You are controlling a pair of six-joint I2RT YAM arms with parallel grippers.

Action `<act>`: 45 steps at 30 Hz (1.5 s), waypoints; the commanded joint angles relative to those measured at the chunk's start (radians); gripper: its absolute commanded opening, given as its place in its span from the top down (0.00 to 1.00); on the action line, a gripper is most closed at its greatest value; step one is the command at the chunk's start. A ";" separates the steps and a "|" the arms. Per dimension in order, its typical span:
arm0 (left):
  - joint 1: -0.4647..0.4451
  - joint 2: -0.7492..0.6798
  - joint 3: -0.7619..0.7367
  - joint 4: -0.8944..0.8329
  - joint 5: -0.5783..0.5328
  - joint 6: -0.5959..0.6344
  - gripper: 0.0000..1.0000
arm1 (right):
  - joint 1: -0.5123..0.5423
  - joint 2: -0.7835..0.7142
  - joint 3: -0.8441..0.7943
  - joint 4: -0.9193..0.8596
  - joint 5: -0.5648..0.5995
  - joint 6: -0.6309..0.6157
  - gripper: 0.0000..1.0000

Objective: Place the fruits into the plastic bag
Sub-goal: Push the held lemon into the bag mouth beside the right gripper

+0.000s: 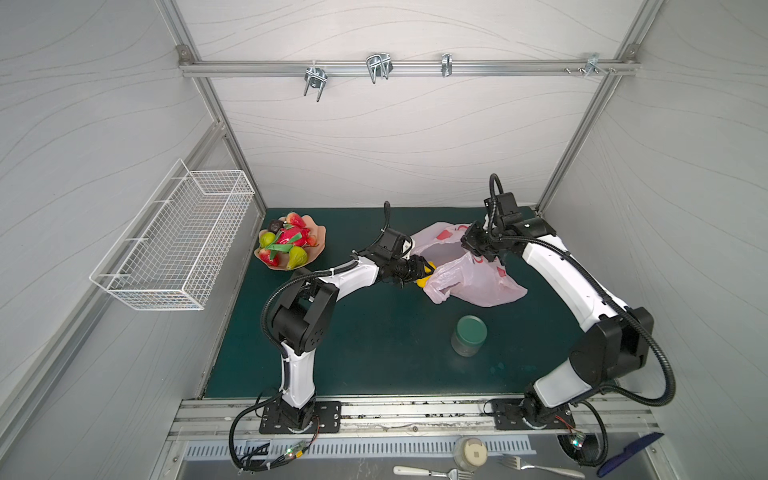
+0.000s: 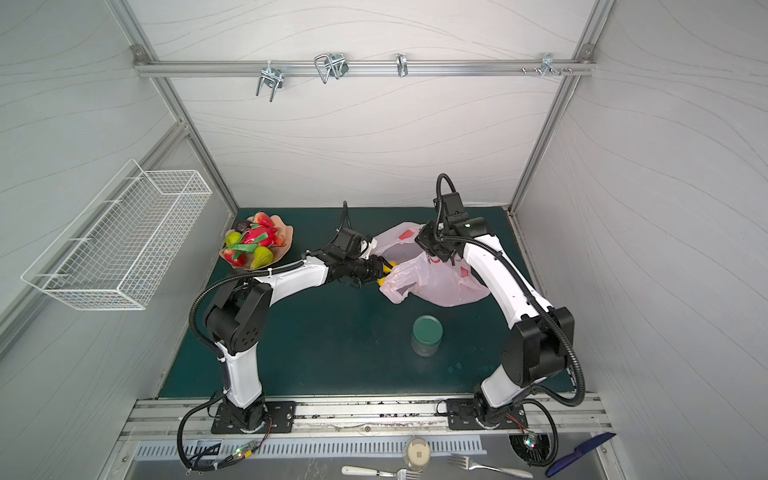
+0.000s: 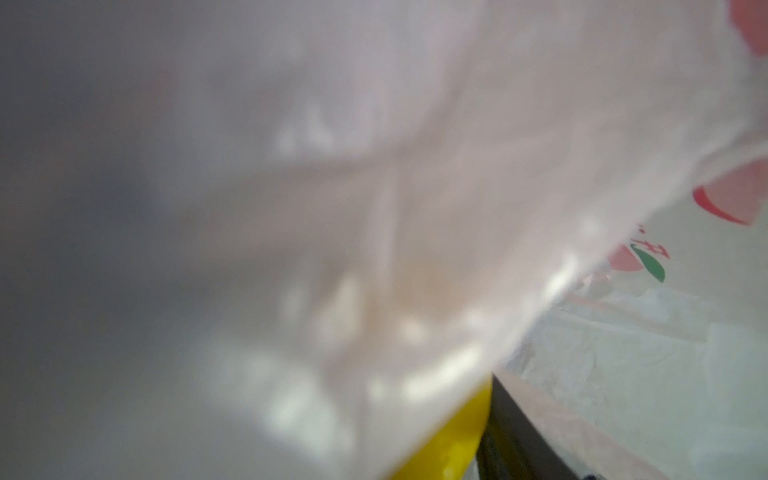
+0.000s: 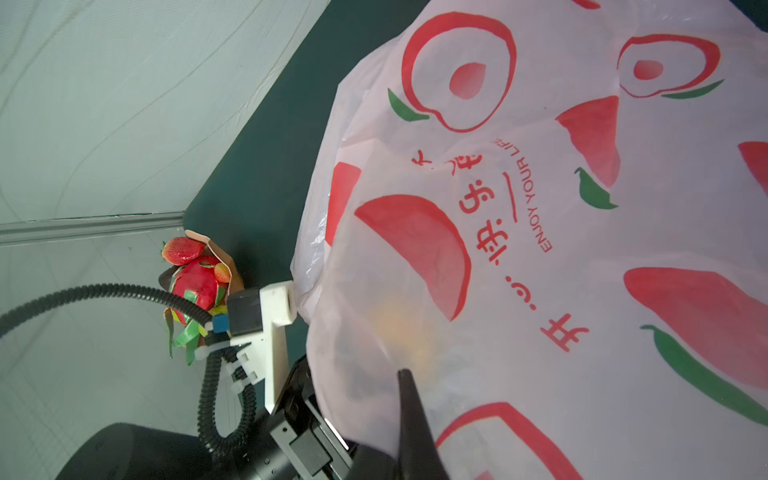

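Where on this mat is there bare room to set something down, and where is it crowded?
Bare mat runs along the front, between the jar and the rail. Another free patch lies at the back, between the fruit dish and the plastic bag. Crowded: the bag's mouth, where the left gripper with the lemon meets the right gripper.

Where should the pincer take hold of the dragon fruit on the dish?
Probably across the red body of the dragon fruit, from straight above: it lies atop the pile in the dish, other fruits crowd its sides, and its green strips look too floppy to hold.
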 commanded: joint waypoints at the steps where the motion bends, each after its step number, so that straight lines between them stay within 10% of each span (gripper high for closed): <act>1: -0.022 -0.063 -0.017 0.069 -0.028 0.017 0.68 | -0.004 -0.022 -0.004 0.030 -0.013 0.052 1.00; 14: -0.122 -0.080 -0.061 -0.012 -0.110 0.203 0.69 | -0.010 -0.010 0.007 0.033 -0.015 0.060 1.00; 32: -0.127 0.168 0.307 -0.263 -0.038 0.379 0.73 | -0.002 -0.042 -0.041 0.051 -0.036 0.081 1.00; 45: -0.132 0.275 0.482 -0.195 0.061 0.228 0.73 | 0.041 -0.080 -0.130 0.150 -0.071 0.187 1.00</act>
